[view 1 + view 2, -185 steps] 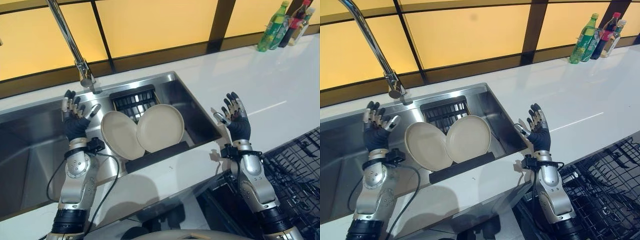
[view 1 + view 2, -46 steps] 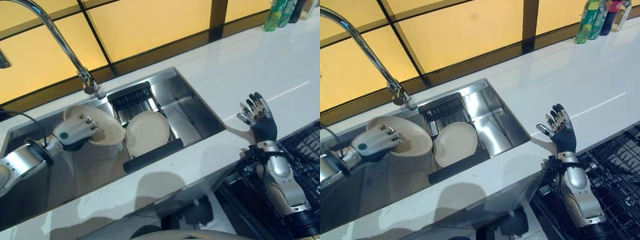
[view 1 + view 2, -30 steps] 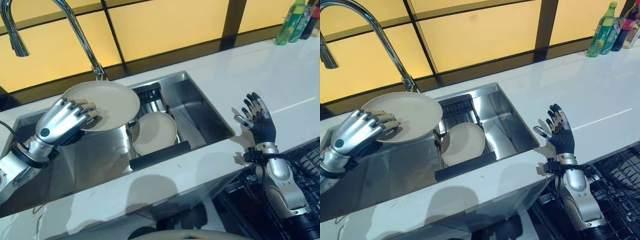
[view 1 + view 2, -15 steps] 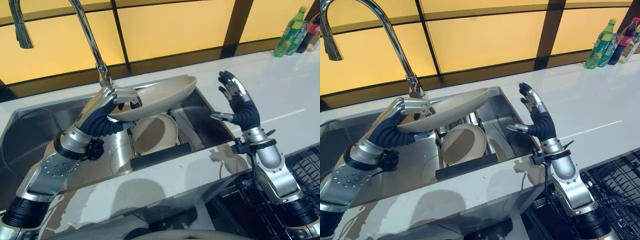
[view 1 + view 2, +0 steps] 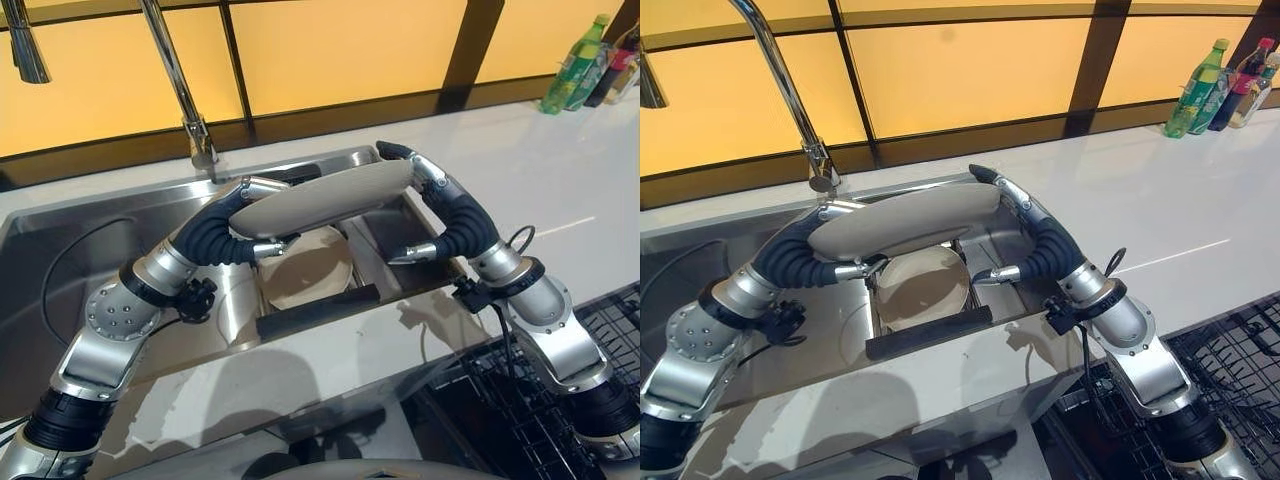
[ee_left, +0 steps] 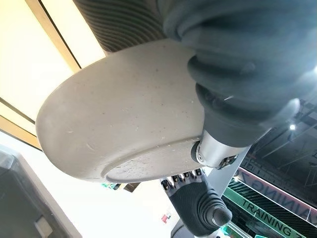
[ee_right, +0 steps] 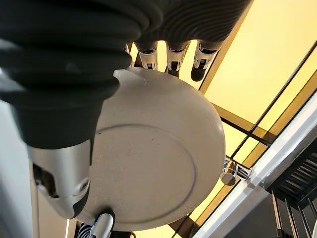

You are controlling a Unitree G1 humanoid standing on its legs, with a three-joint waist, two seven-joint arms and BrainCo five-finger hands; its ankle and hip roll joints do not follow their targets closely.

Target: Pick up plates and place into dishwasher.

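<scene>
One plate (image 5: 320, 197) is up in the air above the sink (image 5: 60, 260), roughly level, between both hands. The left hand (image 5: 225, 232) has its fingers curled over the plate's rim on the side nearer the tap (image 5: 195, 135), with its thumb under the plate, so it is clamped on it. The right hand (image 5: 452, 212) is on the opposite rim: its fingertips hook over the far edge and its thumb reaches in underneath, but it is still open, not closed on the plate. In the right wrist view the plate's underside (image 7: 153, 168) sits against that hand's fingers.

A second plate (image 5: 305, 268) leans in the dark rack (image 5: 315, 310) inside the sink, directly below the lifted one and untouched by either hand.

The dishwasher basket (image 5: 590, 330) is open, well apart from the sink, beyond the edge of the bench (image 5: 560, 170) on the robot's right. No plate can be seen in the part of it that shows.

By my reading the task is in its first half: one plate has been lifted and looks mid-handover from left hand to right, and it has yet to reach the basket. After that, the plate in the sink rack remains to be picked up and loaded. Bottles (image 5: 575, 70) stand at the far end of the bench, away from the sink.
</scene>
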